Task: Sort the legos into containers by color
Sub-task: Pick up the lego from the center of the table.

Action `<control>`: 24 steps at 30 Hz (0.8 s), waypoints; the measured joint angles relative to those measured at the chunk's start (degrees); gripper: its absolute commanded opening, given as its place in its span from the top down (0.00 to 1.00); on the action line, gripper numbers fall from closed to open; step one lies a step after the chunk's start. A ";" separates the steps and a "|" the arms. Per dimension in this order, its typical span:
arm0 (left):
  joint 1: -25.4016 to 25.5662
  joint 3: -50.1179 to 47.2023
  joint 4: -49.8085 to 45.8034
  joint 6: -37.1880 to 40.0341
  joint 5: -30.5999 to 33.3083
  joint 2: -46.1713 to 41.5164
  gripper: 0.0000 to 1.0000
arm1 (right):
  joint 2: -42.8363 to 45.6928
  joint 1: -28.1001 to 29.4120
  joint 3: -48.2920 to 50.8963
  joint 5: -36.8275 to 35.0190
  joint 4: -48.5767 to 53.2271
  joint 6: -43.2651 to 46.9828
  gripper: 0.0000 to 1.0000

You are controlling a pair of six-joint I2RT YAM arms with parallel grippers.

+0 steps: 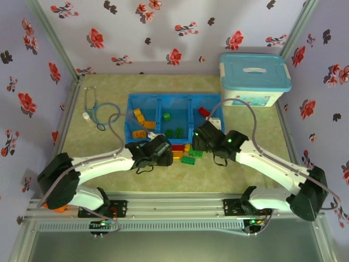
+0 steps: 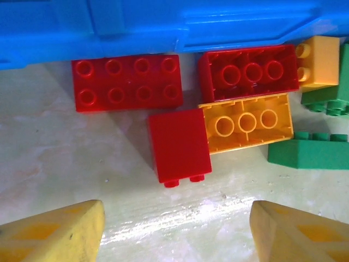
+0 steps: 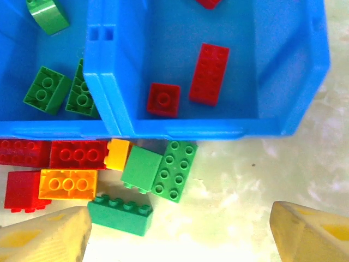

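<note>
Left gripper (image 2: 177, 213) open, empty, over table (image 2: 65, 164) by tray's (image 2: 163, 27) near wall. I've got small red brick (image 2: 179, 144) dead ahead, centred between fingers (image 2: 54, 234), on its side, studs facing gripper. Right gripper (image 3: 180, 218) open too, nearer green bricks (image 3: 120, 215).

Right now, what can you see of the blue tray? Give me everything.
The blue tray is one low piece of glossy bright blue plastic: three oblong compartments joined in a row, lying flat on the table. The left compartment holds orange-yellow bricks, the middle green bricks, the right red bricks. Loose bricks lie right along the outside of its near wall.
</note>
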State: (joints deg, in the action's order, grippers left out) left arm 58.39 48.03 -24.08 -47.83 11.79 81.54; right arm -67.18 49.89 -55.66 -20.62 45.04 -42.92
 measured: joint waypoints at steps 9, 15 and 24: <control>-1.05 4.33 0.55 1.57 -0.31 9.33 0.41 | 7.69 -0.39 7.41 -0.26 -0.20 -3.21 0.15; -1.95 4.76 0.81 2.19 -0.39 11.80 0.47 | 9.88 -0.39 9.68 -0.28 -0.24 -4.28 0.15; -2.54 4.76 0.94 3.43 -0.39 12.61 0.63 | 10.60 -0.39 9.88 -0.26 -0.22 -5.11 0.16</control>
State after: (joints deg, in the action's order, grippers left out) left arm 55.86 52.80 -23.14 -44.40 11.40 94.15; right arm -56.58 49.50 -45.78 -20.88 44.82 -48.03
